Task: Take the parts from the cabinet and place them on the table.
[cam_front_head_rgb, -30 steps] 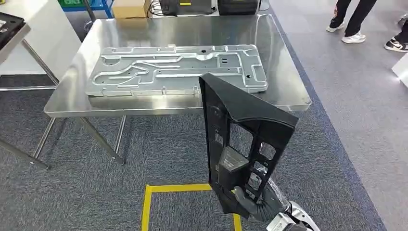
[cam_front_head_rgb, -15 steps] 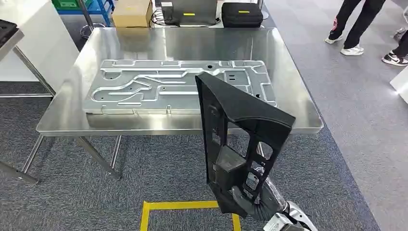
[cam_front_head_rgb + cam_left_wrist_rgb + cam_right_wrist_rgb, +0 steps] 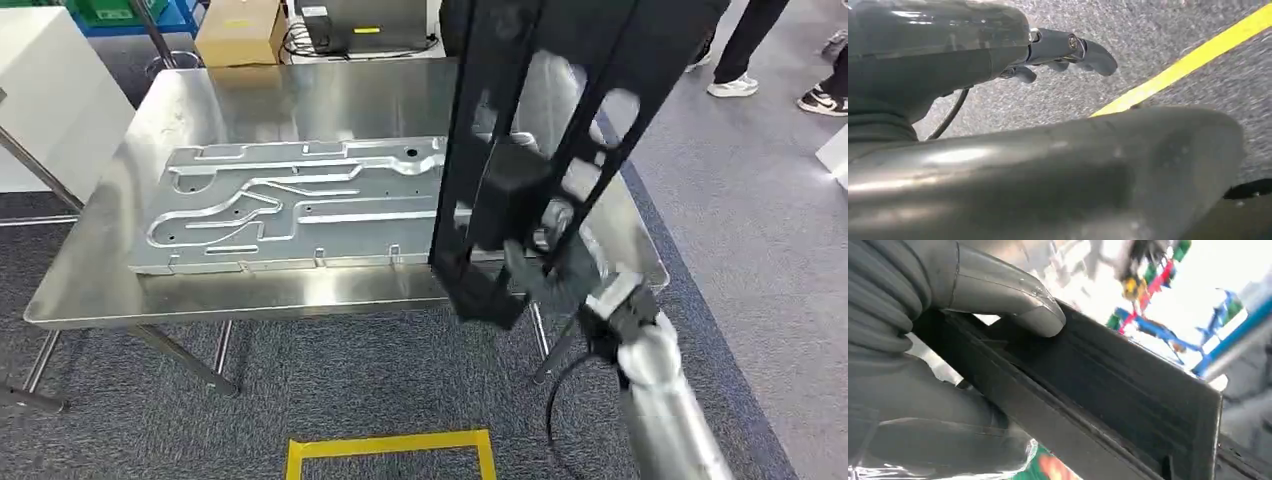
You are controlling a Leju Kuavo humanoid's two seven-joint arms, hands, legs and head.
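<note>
1. Right hand (image 3: 545, 270) clamped on lower end of black frame part (image 3: 520, 150); thumb (image 3: 1013, 300) pressed over part's edge in right wrist view, fingers wrapped underneath.
2. Black frame part held upright, long axis near vertical, leaning slightly; top end running out past upper edge of head view, bottom end just past near edge of tabletop (image 3: 90, 290).
3. Part hanging in air in front of tabletop's right near area, touching nothing but the hand; not yet set down.
4. Silver metal plate (image 3: 290, 205) lying flat on the tabletop's left and centre, long axis across the tabletop; its right end hidden behind black part.
5. Bare steel strip visible right of and behind the plate, near tabletop's right edge; judged the likely drop spot.
6. Key relation: part standing tall while free surface lies forward and below; judged next move needs part tipped from vertical toward flat, with long axis kept off the plate.
7. Risk, as judgement: lower end catching tabletop's near edge, or part landing on plate.
8. Left hand (image 3: 1063, 52) hanging low over carpet by yellow floor tape (image 3: 1193, 60); fingers open, holding nothing, well away from tabletop; right arm clearly the nearer one.
</note>
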